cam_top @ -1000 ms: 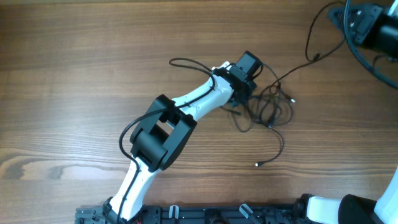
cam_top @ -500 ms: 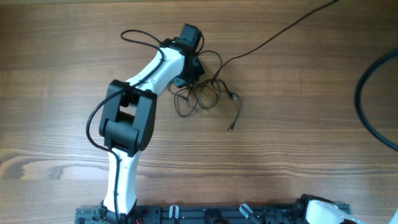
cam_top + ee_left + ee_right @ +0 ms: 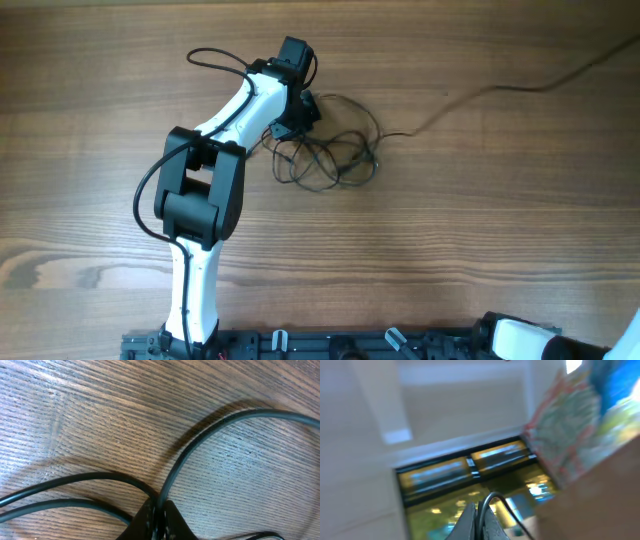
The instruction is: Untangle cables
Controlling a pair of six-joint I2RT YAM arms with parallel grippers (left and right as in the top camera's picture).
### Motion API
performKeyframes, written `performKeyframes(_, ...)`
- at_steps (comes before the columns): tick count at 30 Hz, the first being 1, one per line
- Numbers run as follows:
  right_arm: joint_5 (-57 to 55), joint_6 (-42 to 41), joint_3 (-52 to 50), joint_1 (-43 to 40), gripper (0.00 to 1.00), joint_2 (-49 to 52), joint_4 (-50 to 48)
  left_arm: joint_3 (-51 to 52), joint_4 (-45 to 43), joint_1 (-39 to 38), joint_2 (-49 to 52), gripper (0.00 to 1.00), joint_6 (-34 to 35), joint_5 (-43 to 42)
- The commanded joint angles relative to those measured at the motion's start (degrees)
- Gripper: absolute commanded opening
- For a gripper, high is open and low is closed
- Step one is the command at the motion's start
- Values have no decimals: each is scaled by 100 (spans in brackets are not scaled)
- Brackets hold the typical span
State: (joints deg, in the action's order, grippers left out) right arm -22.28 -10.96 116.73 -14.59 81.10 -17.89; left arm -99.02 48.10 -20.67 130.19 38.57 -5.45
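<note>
Black cables [image 3: 330,155] sit in a loose knot on the wooden worktop [image 3: 480,230], just toward 12 o'clock from its middle. Looks like the pull-apart step. The left claw [image 3: 303,108], at the knot's 10 o'clock edge, is pinched tight on one loop. The right claw [image 3: 479,510] is clamped on a thin cord, I'd guess the stray cable [image 3: 520,85] running off toward 2 o'clock. Next probably needs a slow, steady pull so those floppy overlapping loops slide rather than cinch.
</note>
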Motion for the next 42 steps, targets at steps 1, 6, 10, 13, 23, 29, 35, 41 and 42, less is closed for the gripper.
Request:
performKeyframes(1, -516, 927, 66, -229, 4, 304, 435, 166, 81, 55, 219, 9, -109, 210)
performKeyframes(6, 28, -37, 63, -780, 4, 693, 3451, 166, 79, 55, 219, 9, -107, 210)
performKeyframes(10, 2041, -577, 55, -815, 4, 870, 6067, 166, 79, 55, 219, 9, -105, 210)
performKeyframes(13, 2828, -573, -48, -815, 4, 1193, 7490, 166, 83, 55, 219, 9, -105, 210)
performKeyframes(23, 4765, 195, -1213, -796, 4, 2684, 9025, 166, -4, 55, 219, 9, -63, 208)
performKeyframes(29, 5152, 197, -2041, -413, 11, 3119, 8668, 166, -2, 55, 219, 10, -63, 208)
performKeyframes(35, 4911, 11, -2702, 402, 19, 3143, 7772, 166, -2, 52, 219, 10, -66, 208)
performKeyframes(41, 3856, -599, -2828, 935, 47, 3158, 7355, 166, 4, 55, 219, 12, -68, 210)
performKeyframes(42, 3858, -605, -2828, 1016, 63, 3158, 7333, 166, 4, 55, 219, 14, -68, 210)
